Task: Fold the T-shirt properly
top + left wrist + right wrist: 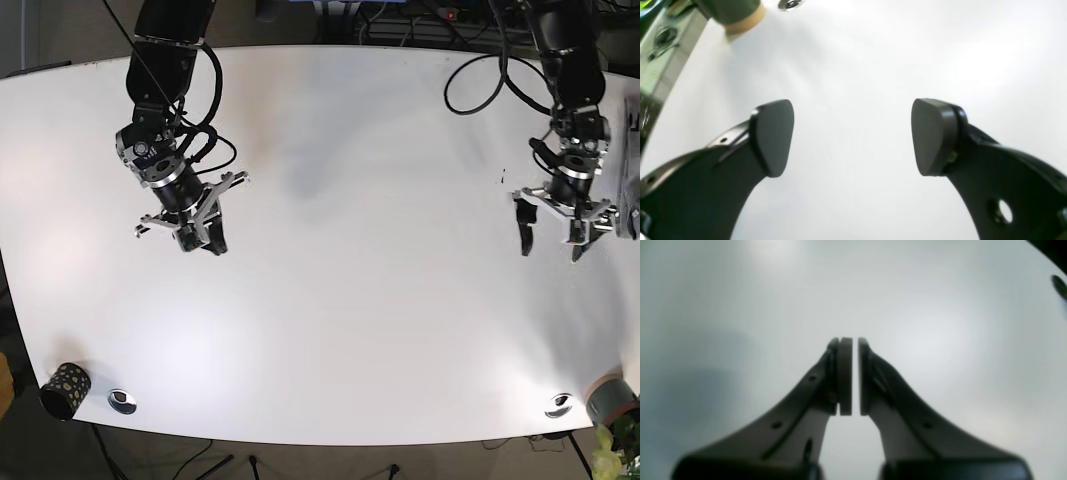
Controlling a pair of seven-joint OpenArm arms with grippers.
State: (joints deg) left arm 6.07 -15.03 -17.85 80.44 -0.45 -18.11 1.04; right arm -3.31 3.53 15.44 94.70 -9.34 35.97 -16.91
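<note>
The T-shirt shows on the white table [350, 300] only as a grey strip at the 3 o'clock edge of the base view, the rest cropped. The left gripper [552, 238] hangs over bare tabletop at 3 o'clock, its pads [773, 136] spread wide with nothing between them. The right gripper [200, 238] sits toward 9 o'clock, its pads [845, 376] almost together, a thin slit between, holding nothing. A dark speckled cup [62, 388] stands at 8 o'clock; a green-and-tan roll [612, 398] at 4 o'clock.
</note>
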